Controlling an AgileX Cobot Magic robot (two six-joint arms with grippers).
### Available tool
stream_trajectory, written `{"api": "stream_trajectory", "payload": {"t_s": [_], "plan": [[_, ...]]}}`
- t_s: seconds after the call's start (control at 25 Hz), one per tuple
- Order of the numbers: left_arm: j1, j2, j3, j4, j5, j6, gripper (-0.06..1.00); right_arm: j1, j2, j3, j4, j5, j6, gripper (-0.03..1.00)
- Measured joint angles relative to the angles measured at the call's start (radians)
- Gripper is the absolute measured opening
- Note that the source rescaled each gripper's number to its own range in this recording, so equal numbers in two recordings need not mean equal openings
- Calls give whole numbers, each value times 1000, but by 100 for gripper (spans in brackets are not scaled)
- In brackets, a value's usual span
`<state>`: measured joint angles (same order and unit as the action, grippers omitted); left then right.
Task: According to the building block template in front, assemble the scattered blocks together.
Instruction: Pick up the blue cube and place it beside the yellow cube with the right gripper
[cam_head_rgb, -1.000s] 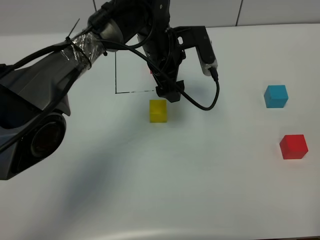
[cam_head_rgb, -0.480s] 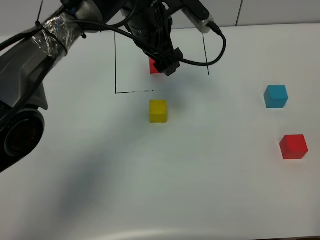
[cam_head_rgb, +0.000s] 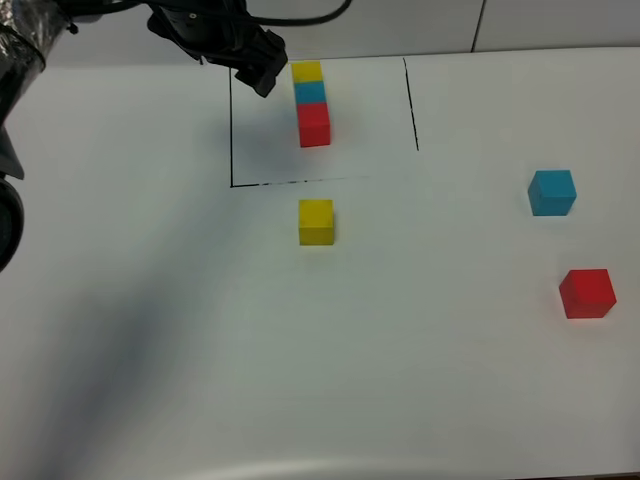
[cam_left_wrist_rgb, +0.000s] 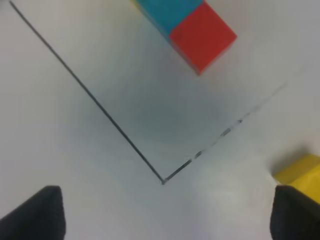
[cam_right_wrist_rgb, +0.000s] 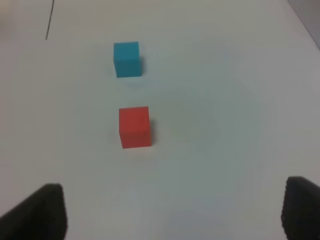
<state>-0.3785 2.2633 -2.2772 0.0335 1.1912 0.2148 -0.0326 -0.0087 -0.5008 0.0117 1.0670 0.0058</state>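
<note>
The building block template (cam_head_rgb: 310, 98) is a row of yellow, cyan-blue and red cubes inside a black outline (cam_head_rgb: 232, 140) at the back. Its red cube (cam_left_wrist_rgb: 202, 35) shows in the left wrist view. The scattered yellow block (cam_head_rgb: 316, 221) lies just in front of the outline and shows in the left wrist view (cam_left_wrist_rgb: 300, 172). The cyan-blue block (cam_head_rgb: 552, 192) and red block (cam_head_rgb: 587, 293) lie at the right, apart, and both show in the right wrist view (cam_right_wrist_rgb: 126, 59) (cam_right_wrist_rgb: 135, 127). My left gripper (cam_head_rgb: 263, 78) (cam_left_wrist_rgb: 170, 216) is open and empty, above the outline's back left. My right gripper (cam_right_wrist_rgb: 172, 212) is open and empty, short of the red block.
The white table (cam_head_rgb: 400, 380) carries the three loose cubes and the template. A wall seam (cam_head_rgb: 478, 25) runs along the back edge. The left arm (cam_head_rgb: 20, 40) leaves the view at the top left. The right arm is out of the exterior view.
My left arm has drawn back from above the yellow block to the far left, uncovering the whole template row. The blocks have not moved.
</note>
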Motion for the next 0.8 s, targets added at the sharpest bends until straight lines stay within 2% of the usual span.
{"api": "stream_trajectory", "payload": {"t_s": [0.32, 0.56, 0.72, 0.8], "plan": [[110, -130, 179, -3, -1, -39, 89, 0, 0, 0, 0, 0, 0, 74], [187, -288, 416, -3, -9, -56, 89, 0, 0, 0, 0, 0, -6, 74], [242, -439, 610, -1, -97, -66, 89, 0, 0, 0, 0, 0, -6, 74], [255, -527, 723, -1, -178, -66, 88, 0, 0, 0, 0, 0, -6, 74]]}}
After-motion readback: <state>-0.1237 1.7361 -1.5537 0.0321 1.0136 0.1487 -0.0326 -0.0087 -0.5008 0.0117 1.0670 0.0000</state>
